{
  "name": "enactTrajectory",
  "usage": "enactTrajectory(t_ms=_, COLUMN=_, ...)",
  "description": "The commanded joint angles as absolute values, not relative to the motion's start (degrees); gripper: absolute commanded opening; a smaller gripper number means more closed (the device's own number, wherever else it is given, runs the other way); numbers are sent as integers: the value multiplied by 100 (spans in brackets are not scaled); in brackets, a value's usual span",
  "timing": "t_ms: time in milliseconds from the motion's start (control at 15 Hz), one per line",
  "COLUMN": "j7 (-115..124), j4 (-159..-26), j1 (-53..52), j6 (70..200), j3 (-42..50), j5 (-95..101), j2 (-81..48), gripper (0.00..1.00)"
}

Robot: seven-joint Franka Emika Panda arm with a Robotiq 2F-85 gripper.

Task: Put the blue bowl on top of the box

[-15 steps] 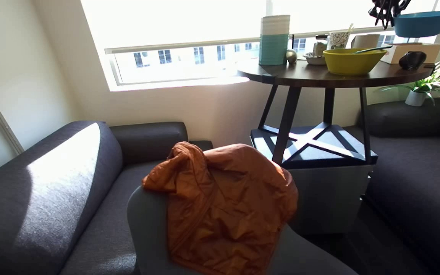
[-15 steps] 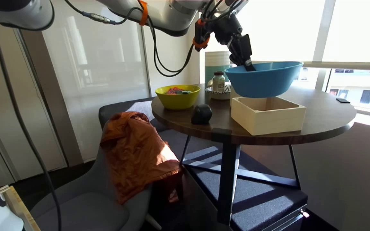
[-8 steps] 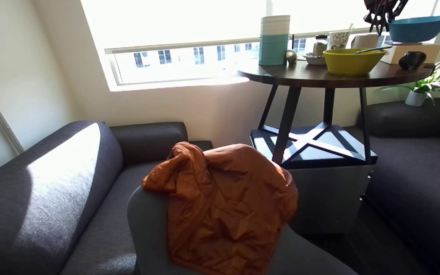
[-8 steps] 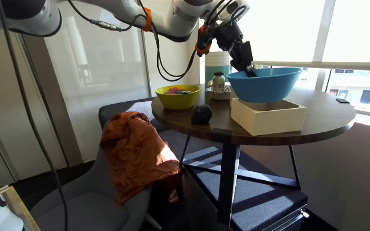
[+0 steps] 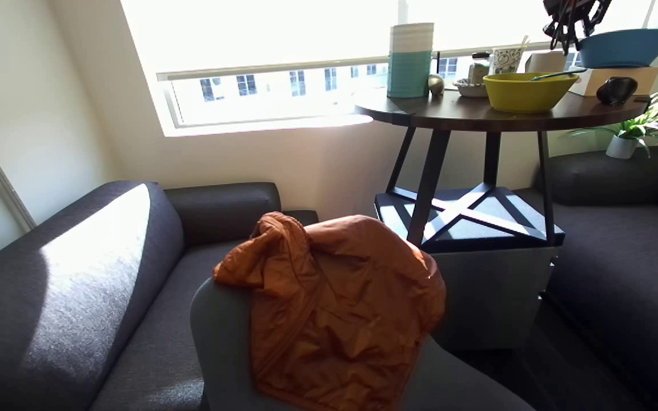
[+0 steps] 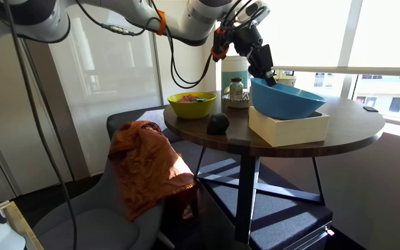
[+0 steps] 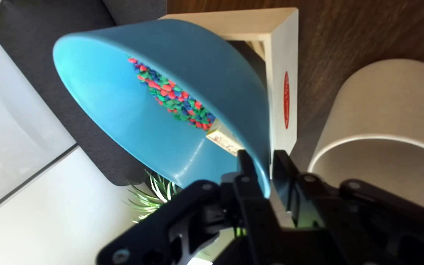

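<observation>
The window (image 5: 306, 34) is blown out to white in both exterior views; a grey sofa (image 5: 77, 291) is crossed by hard-edged sunlight. In the wrist view, the gripper (image 7: 264, 162) is rendered dark and, apparently, slightly blurred.

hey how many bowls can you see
3: the blue bowl, tilted over the box; the yellow bowl on the table; and a small patterned one holding a jar. Others may be hidden.

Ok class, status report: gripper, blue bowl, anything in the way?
Gripper straddling rim of blue bowl, grip unclear. Blue bowl tilted, apparently resting on box. Beige container beside box, seemingly not blocking.
</observation>
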State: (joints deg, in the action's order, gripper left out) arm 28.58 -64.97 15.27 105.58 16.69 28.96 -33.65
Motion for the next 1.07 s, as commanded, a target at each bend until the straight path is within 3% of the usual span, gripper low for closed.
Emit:
enactTrajectory(t_ms=0, j7=2693, j4=-6148, j1=1502, j6=10259, j3=1666, j5=2905, j2=-3483, gripper=52)
enactTrajectory(t_ms=467, j7=2632, j4=-5986, j1=1465, j6=9987, j3=1699, j5=3020, j2=-3538, gripper=100)
enactTrajectory(t_ms=1000, j7=1482, j4=-6387, j1=1683, j6=10203, j3=1504, j5=2747, j2=-2932, gripper=100)
